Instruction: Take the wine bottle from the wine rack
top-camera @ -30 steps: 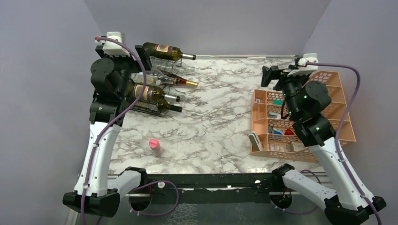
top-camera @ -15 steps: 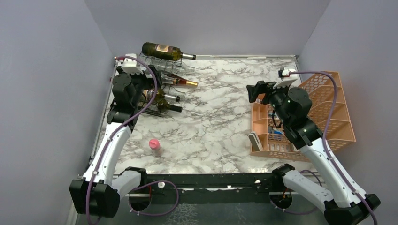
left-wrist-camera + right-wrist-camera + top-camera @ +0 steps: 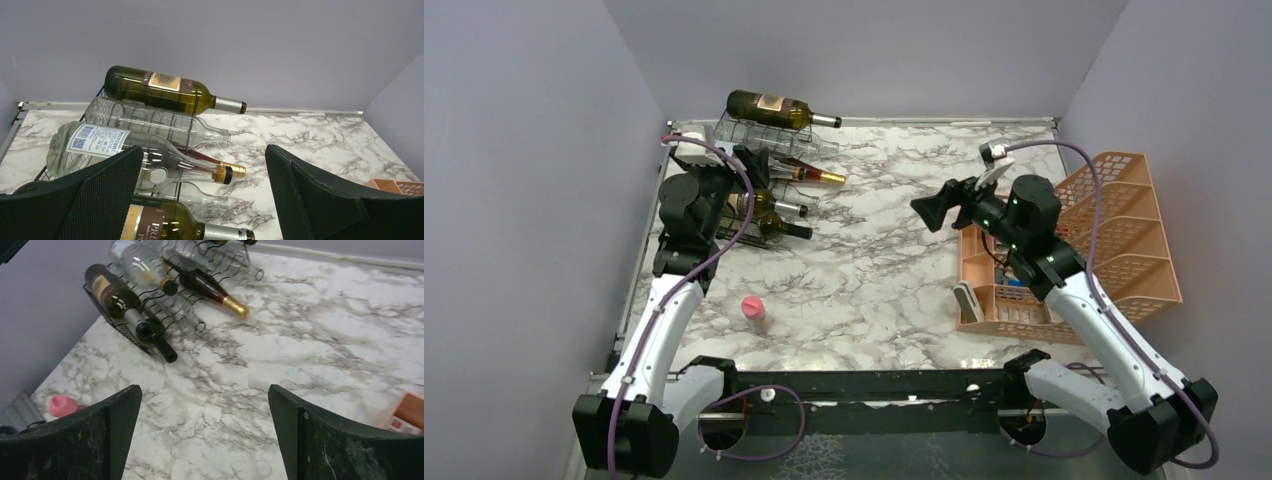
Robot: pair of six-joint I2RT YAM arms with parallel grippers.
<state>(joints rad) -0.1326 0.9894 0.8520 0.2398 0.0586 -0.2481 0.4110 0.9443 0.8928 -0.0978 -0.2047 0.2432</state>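
The black wire wine rack (image 3: 746, 131) stands at the table's back left and holds several bottles lying on their sides. A dark green wine bottle (image 3: 772, 107) with a silver cap lies on its top tier. My left gripper (image 3: 752, 176) is open and empty right at the rack's left end. In the left wrist view the top bottle (image 3: 165, 90), clear bottles and a gold-capped bottle (image 3: 232, 169) lie beyond my open left gripper (image 3: 204, 152). My right gripper (image 3: 938, 206) is open and empty above mid-table, facing the rack (image 3: 176, 316).
A peach plastic tiered organizer (image 3: 1124, 230) with small items stands at the right side. A small pink object (image 3: 752, 308) sits on the marble table near the front left; it also shows in the right wrist view (image 3: 63, 405). Grey walls close the back and sides.
My left arm has lowered and its gripper has settled against the rack's left end. My right arm has swung left from the organizer toward mid-table, turning to face the rack.
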